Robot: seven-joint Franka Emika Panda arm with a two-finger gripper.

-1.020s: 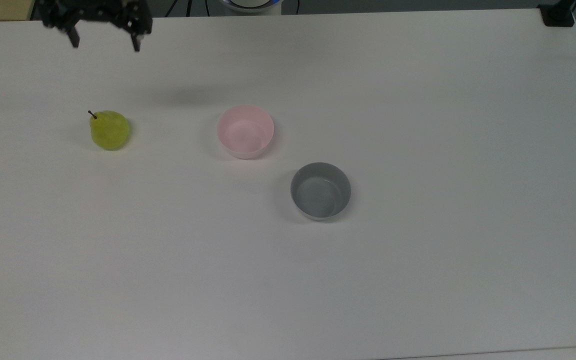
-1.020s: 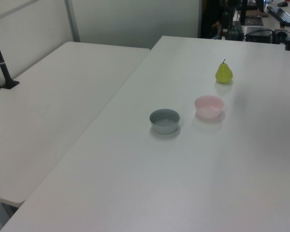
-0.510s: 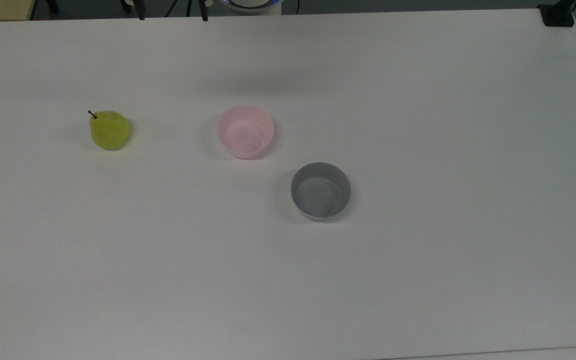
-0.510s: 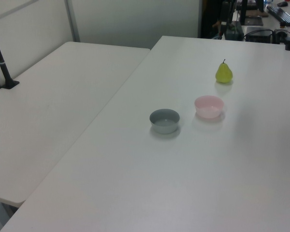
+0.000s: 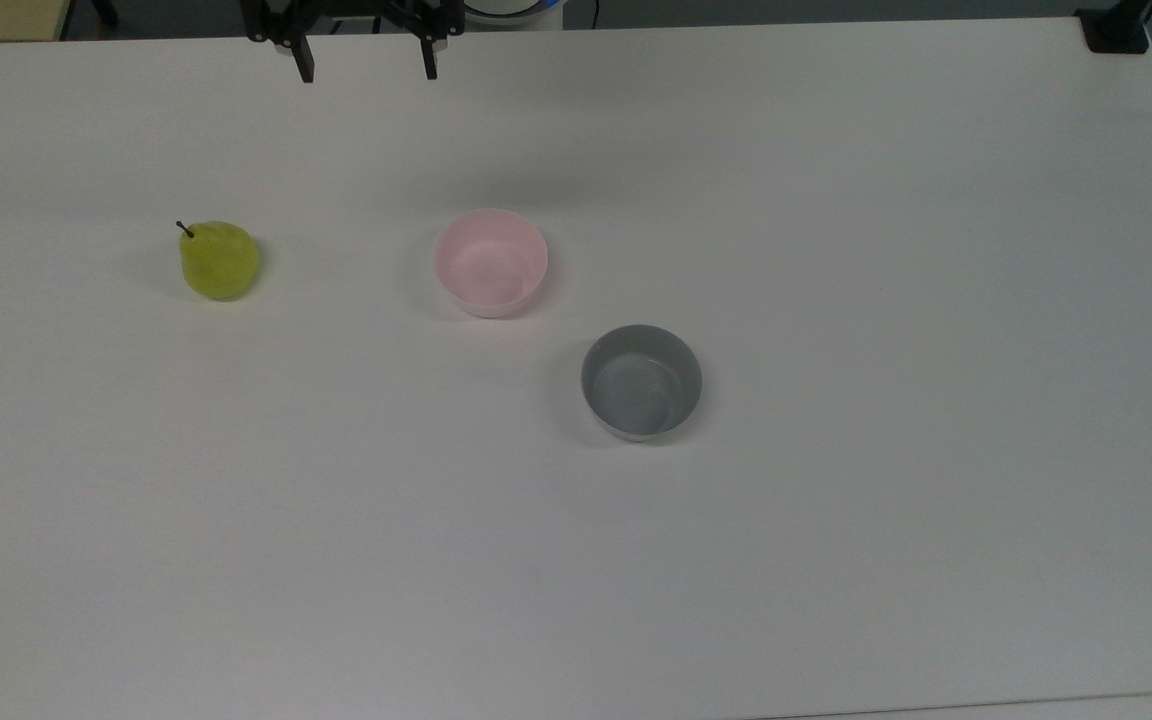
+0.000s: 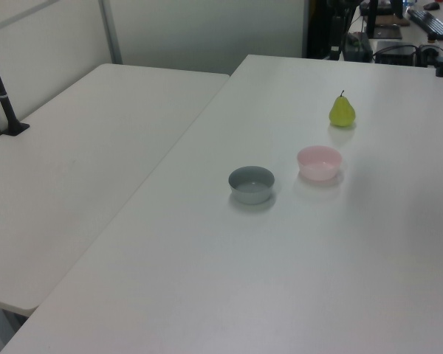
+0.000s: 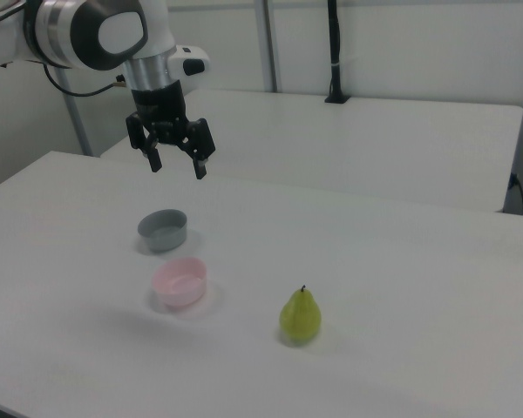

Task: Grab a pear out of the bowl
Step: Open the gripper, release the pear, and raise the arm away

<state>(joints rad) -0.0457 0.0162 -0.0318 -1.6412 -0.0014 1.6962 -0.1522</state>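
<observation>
— Claw state?
— Gripper (image 5: 369,72) spread wide, empty, held high above the white table (image 5: 836,550), at the top view's upper edge.
— Location of pear?
— Pear (image 5: 219,260) upright on bare tabletop, stem up, well apart from pink bowl (image 5: 491,262) toward the top view's left. Not in either bowl.
— Other items?
— Grey bowl (image 5: 641,381) near pink bowl, not touching. Nothing inside either.

White rounded arm (image 7: 87,30), black joint cap, black gripper (image 7: 176,165) with 2 slim fingers (image 7: 198,167).
</observation>
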